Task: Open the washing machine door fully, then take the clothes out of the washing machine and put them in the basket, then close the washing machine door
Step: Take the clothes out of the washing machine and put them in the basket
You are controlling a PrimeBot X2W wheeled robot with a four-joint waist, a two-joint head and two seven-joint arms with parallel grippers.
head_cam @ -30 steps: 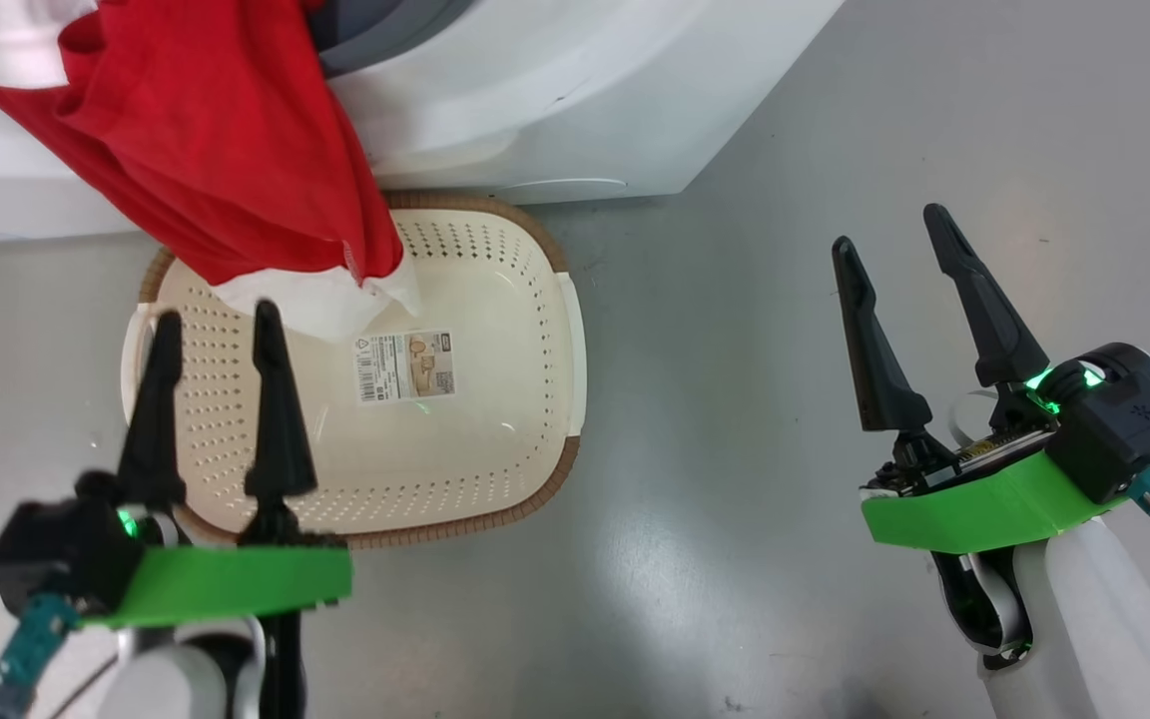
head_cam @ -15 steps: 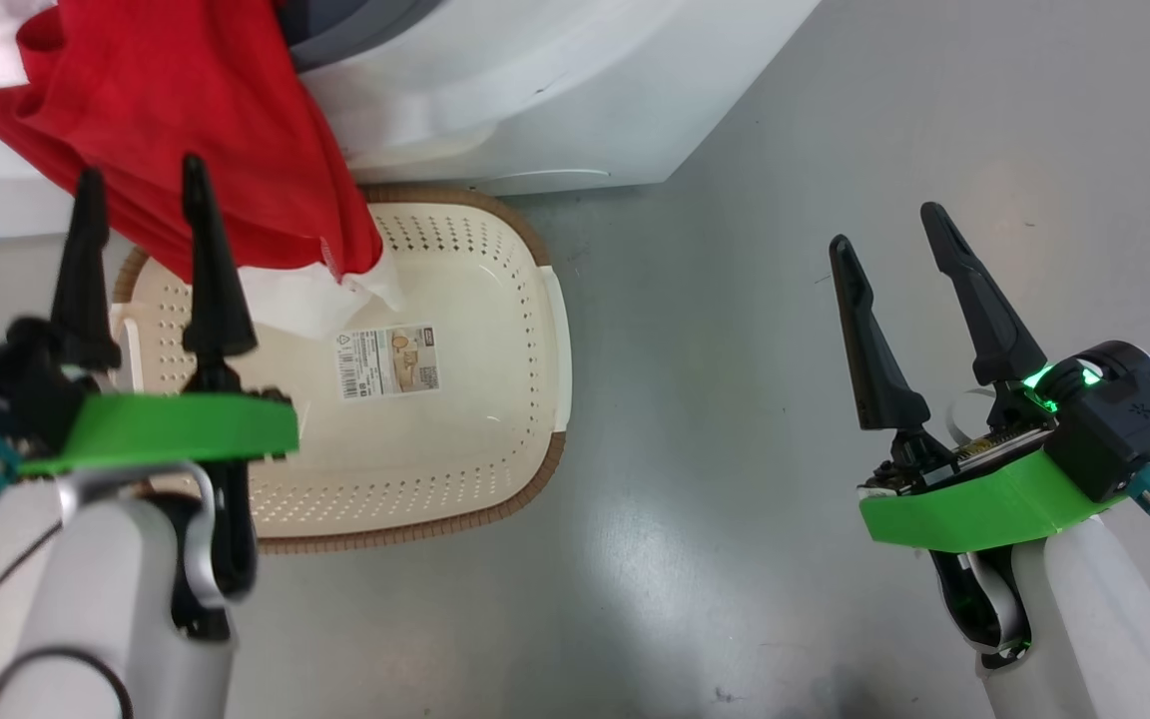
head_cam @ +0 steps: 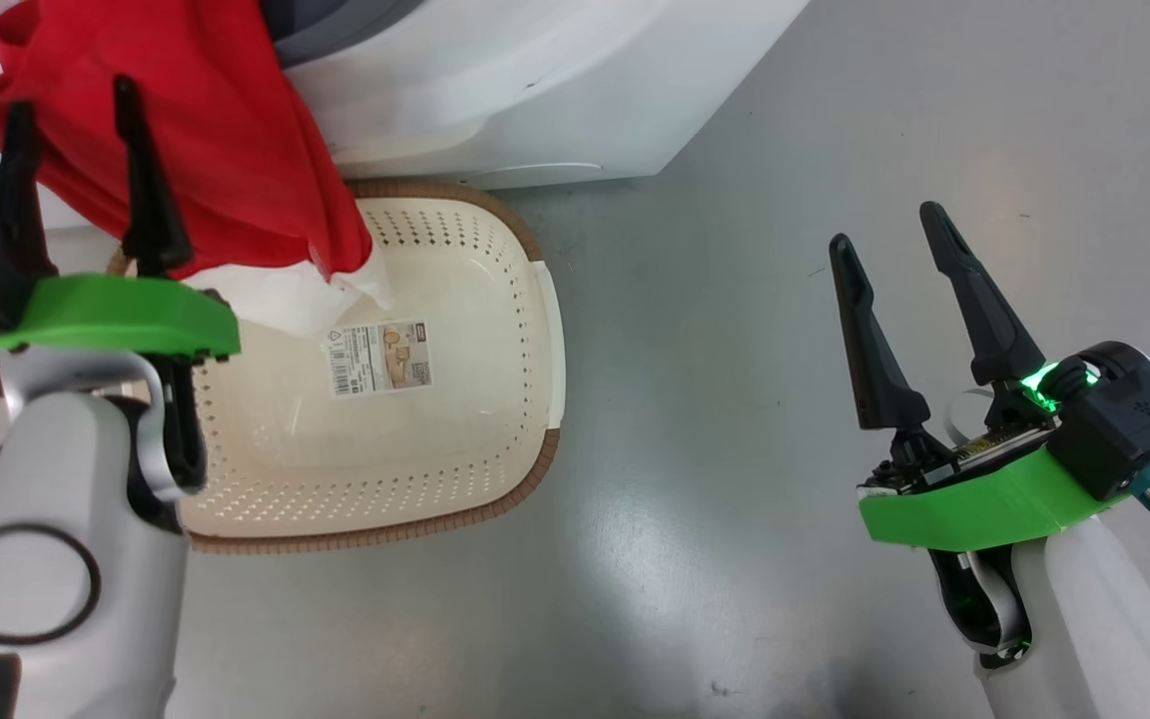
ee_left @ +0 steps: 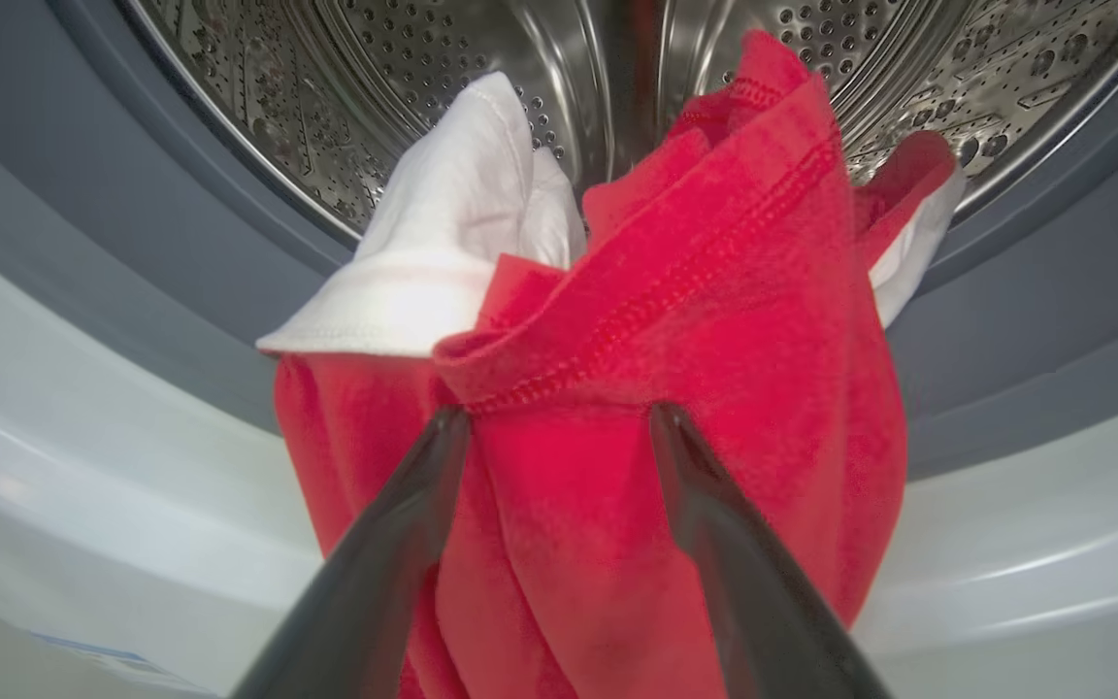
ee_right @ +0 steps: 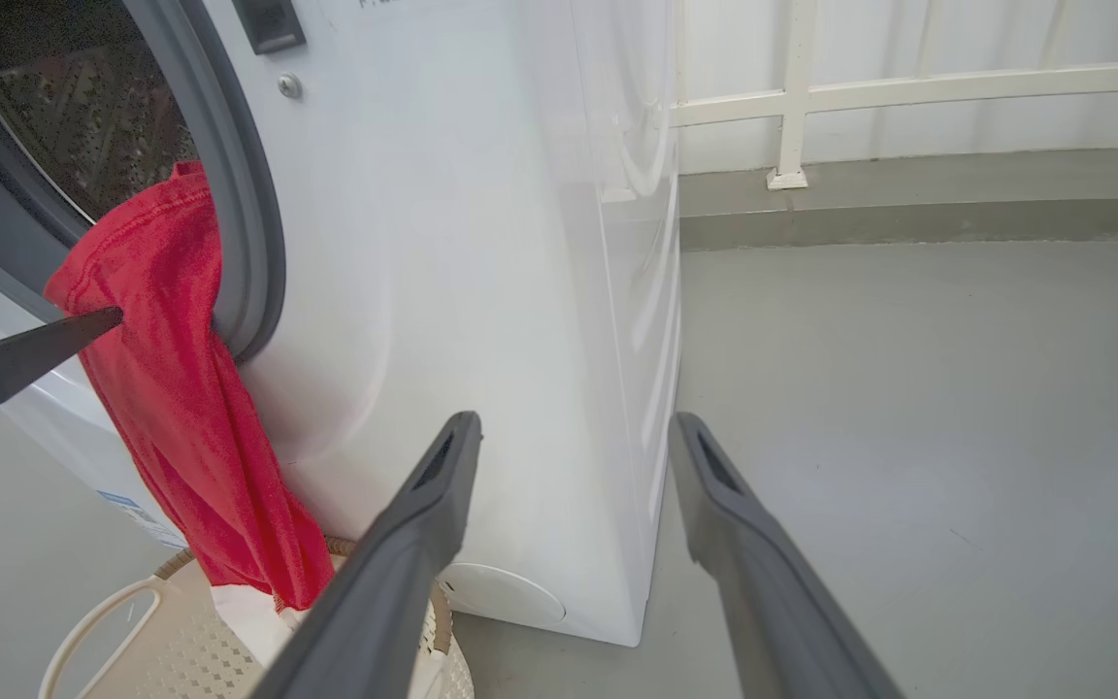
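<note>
Your left gripper (head_cam: 71, 95) is raised in front of the washing machine (head_cam: 535, 90), its two dark fingers spread apart and gripping nothing. In the left wrist view the fingertips (ee_left: 452, 417) sit right at a bunch of red and white clothes (ee_left: 695, 320). The right wrist view shows one tip meeting the red fabric, though you cannot tell how firmly. The clothes spill out of the steel drum (ee_left: 345, 58), over the grey rubber seal (ee_left: 83, 194) and down the white front of the machine. Their lower end, with a white hem, hangs into the back corner of the cream basket (head_cam: 495, 330). The basket stands on the grey floor (head_cam: 735, 399) just against the foot of the machine, a sticker (head_cam: 380, 358) on its bottom. Your right gripper (head_cam: 886, 225) hovers over bare floor, well apart from the basket, its fingers also spread wide and empty.
</note>
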